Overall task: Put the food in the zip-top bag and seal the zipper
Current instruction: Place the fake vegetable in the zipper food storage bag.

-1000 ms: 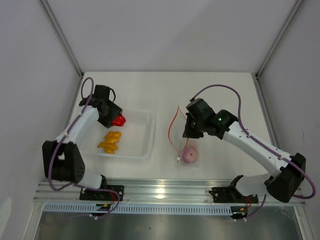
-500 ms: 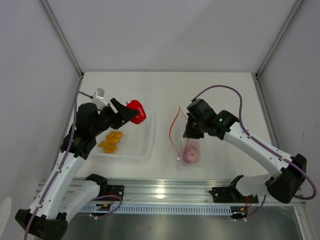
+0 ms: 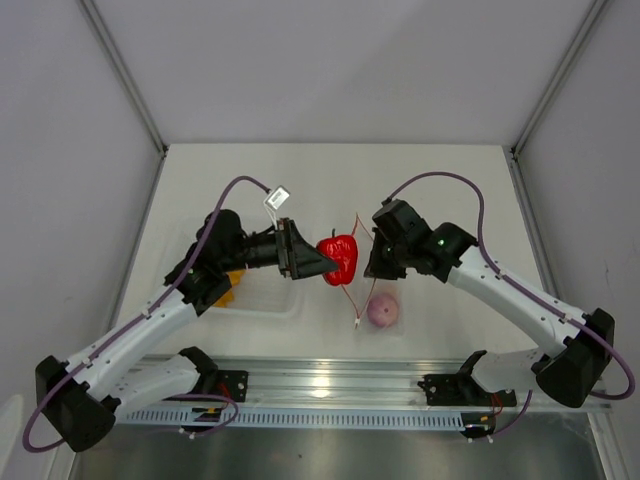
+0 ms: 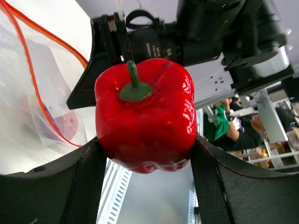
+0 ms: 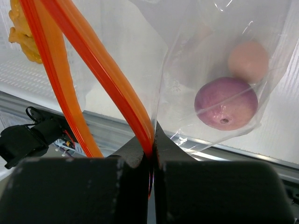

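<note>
R gripper [image 5: 152,144] is pinched tight on one strand of the red-orange zipper [image 5: 100,70], w/ the other strand curving off just left of it. Clear zip-top bag [image 5: 196,37] spreads above the fingers, w/ the round purple piece [image 5: 225,103] inside at right and a paler pinkish blob [image 5: 248,60] just above it, can't tell what. Lumpy orange-yellow piece [image 5: 21,37] sits at the top-left edge.
</note>
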You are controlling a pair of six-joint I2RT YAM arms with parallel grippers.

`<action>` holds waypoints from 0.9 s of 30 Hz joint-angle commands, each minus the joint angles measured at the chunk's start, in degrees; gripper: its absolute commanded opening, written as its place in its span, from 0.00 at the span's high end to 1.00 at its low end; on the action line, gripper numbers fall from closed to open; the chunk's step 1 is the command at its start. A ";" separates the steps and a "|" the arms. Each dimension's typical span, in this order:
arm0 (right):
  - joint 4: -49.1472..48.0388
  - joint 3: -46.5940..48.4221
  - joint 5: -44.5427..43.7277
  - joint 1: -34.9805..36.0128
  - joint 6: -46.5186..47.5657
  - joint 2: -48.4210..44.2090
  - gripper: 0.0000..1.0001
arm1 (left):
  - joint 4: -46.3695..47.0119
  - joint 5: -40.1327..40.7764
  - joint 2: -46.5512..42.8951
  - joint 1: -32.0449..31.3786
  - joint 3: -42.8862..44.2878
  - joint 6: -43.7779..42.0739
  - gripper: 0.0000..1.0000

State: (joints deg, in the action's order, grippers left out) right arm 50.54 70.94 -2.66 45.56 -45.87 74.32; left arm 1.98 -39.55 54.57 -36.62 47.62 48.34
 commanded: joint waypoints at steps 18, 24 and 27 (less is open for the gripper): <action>0.17 4.82 -0.86 1.46 -0.72 -1.20 1.00 | -8.21 9.40 12.58 -3.54 6.35 -3.16 0.83; 0.52 4.65 -1.21 1.55 -0.45 -0.58 1.00 | -13.04 11.33 17.14 -4.42 9.25 -2.80 0.82; 0.34 4.91 -1.21 1.81 -0.80 -0.50 1.00 | -18.40 15.36 18.29 -5.30 12.06 -5.44 0.81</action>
State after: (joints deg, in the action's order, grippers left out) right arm 51.99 73.54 -3.57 46.70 -46.48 73.76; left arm -11.94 -28.18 72.18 -40.25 55.57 45.52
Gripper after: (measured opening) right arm 0.003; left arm 0.680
